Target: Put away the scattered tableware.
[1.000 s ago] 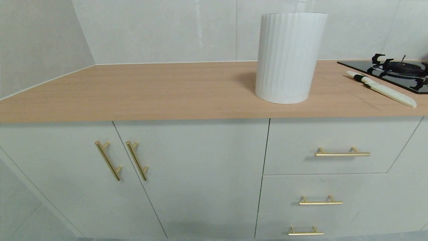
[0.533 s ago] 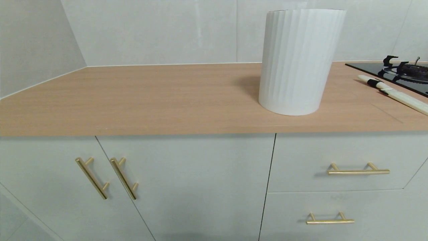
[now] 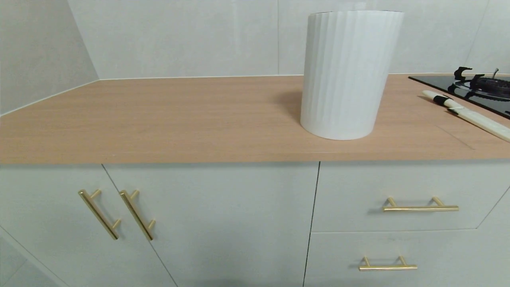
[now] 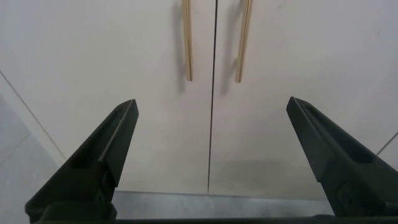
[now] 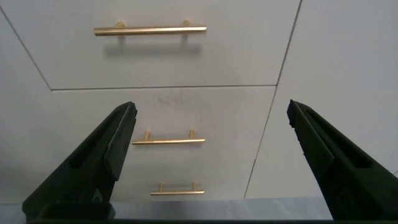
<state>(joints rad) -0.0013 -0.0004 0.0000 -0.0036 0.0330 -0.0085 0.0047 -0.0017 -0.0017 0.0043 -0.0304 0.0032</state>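
A wooden bench (image 3: 179,115) runs along a tiled wall (image 3: 179,36). On its right half a ribbed white container (image 3: 344,75) stands upright, close to the front edge and about over the seam where the cupboard meets the drawers. Its inside cannot be seen.

Farther right a knife (image 3: 466,115) lies flat on the bench, well apart from the container. Its pale handle, ringed with a black band, points back towards the wall, and its pale blade runs forward and rightward out of the picture. It lies just beside the left edge of a black glass hob (image 3: 442,83), whose burner grate (image 3: 484,81) shows at the far right. Whether knife and hob touch cannot be told.

Under the bench on the left, two cupboard doors (image 3: 231,223) are closed, each with a slim gold handle (image 3: 137,215) beside the seam between them. On the right the stacked drawers (image 3: 398,187) are shut, each with a horizontal gold bar.

The left gripper (image 4: 210,109) faces the pair of door handles, clear of the doors, its dark jaws spread wide and empty. The right gripper (image 5: 210,111) faces the drawer fronts, with three gold bars one below the other ahead of it. Its jaws too stand wide apart and hold nothing.
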